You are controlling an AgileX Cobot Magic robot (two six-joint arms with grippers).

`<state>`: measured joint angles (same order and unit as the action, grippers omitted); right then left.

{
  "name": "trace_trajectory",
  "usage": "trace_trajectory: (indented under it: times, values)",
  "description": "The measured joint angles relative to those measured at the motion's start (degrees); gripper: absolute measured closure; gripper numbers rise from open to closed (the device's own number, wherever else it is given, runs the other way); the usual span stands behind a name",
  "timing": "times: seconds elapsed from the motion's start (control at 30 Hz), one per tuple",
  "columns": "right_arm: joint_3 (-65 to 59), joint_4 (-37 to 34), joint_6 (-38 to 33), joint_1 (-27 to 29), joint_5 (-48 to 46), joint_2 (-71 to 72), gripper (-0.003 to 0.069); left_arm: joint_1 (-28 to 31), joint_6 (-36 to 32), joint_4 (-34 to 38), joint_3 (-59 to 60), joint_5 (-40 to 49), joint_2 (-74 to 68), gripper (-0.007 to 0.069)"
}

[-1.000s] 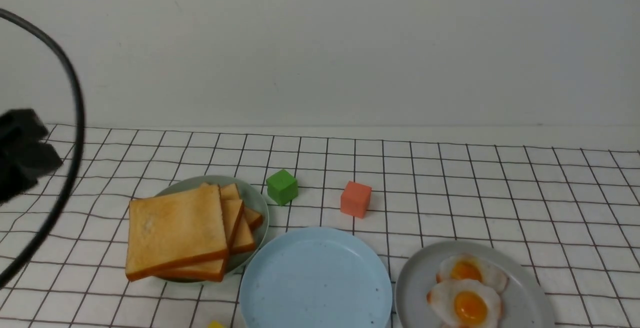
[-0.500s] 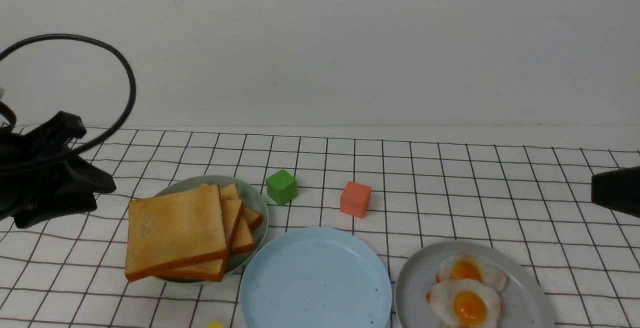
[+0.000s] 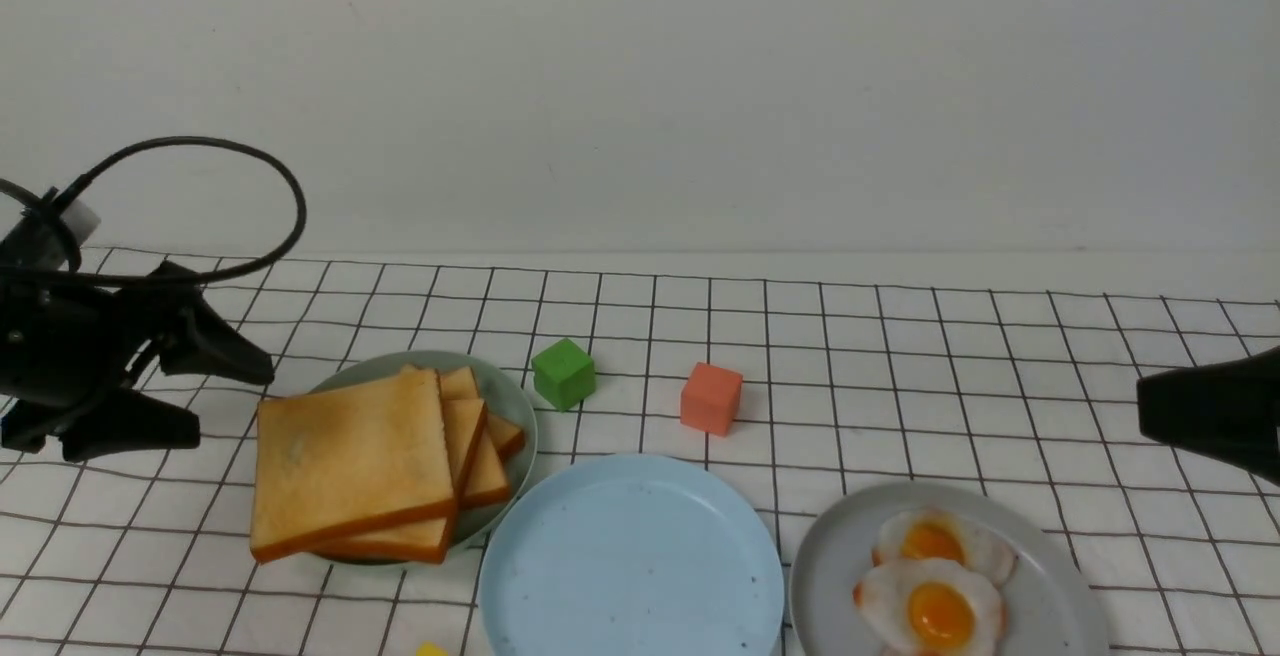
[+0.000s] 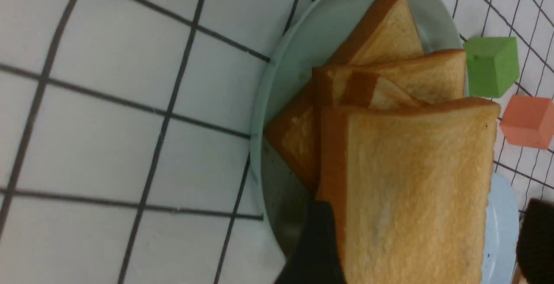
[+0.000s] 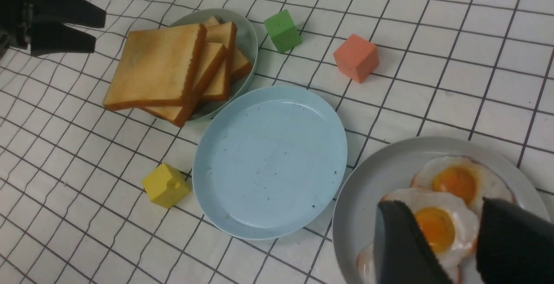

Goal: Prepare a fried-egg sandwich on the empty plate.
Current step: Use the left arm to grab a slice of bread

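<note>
Left claw: I see my left claw (image 3: pixel 235 401) spread wide with nothing between its fingers. It hangs at the left side of the tabletop (image 3: pixel 1000 386), just left of the toast slices (image 3: pixel 350 456), fingers aimed right toward them.
Left wrist camera: the top slice sits between the two dark fingers. I cannot tell from here whether either finger touches it.
Right claw: my right claw (image 5: pixel 441 204) has its fingers apart and grips nothing. It hangs over the near fried egg (image 3: pixel 930 608), and the yolk shows in the gap between the fingers. In the front view only a dark part of it shows at the right edge.
Blue plate: the blue plate (image 3: pixel 630 556) lies bare at near centre. The toast's plate is just beside it on the left and the eggs' plate just beside it on the right.
Toast: the slices lie fanned in a pile on a pale green plate (image 3: pixel 508 394). The top slice overhangs that plate's left rim.
Eggs: the near egg overlaps a far fried egg (image 3: pixel 940 541) on a grey plate (image 3: pixel 840 556) at near right.
Cubes: a green cube (image 3: pixel 564 372) stands just right of the green plate. An orange cube (image 3: pixel 711 398) stands further right, beyond the blue plate. A yellow cube (image 5: pixel 165 185) sits near, just left of the blue plate.
Cable: a black cable (image 3: pixel 290 206) loops above the left claw.
</note>
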<state>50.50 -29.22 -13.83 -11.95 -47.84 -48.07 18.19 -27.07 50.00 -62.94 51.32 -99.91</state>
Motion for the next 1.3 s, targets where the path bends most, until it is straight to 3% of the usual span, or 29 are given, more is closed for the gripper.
trace_trajectory:
  times: [0.2, 0.53, 0.67, 0.87, 0.9, 1.3]
  values:
    - [0.0, 0.0, 0.0, 0.0, 0.0, 0.0, 0.0375, 0.0, -9.7, 7.7, -0.5, 0.1, -5.7, 0.0062]
    - [0.0, 0.0, 0.0, 0.0, 0.0, 0.0, 0.0375, 0.0, -12.9, 10.6, -0.5, 1.0, -11.6, 0.0111]
    - [0.0, 0.0, 0.0, 0.0, 0.0, 0.0, 0.0375, 0.0, -14.0, 10.9, -0.5, 2.0, -11.9, 0.0209]
    - [0.0, 0.0, 0.0, 0.0, -0.1, 0.0, 0.0375, 0.0, -14.9, 11.9, -0.5, 2.4, -11.9, 0.0452]
    - [0.0, 0.0, 0.0, 0.0, -0.4, 0.0, 0.0375, 0.0, -15.1, 12.3, -0.5, 2.7, -11.9, 0.0519]
    - [0.0, 0.0, 0.0, 0.0, -1.5, 0.0, 0.0375, 0.0, -15.2, 11.1, -6.0, 6.0, -5.6, 0.0528]
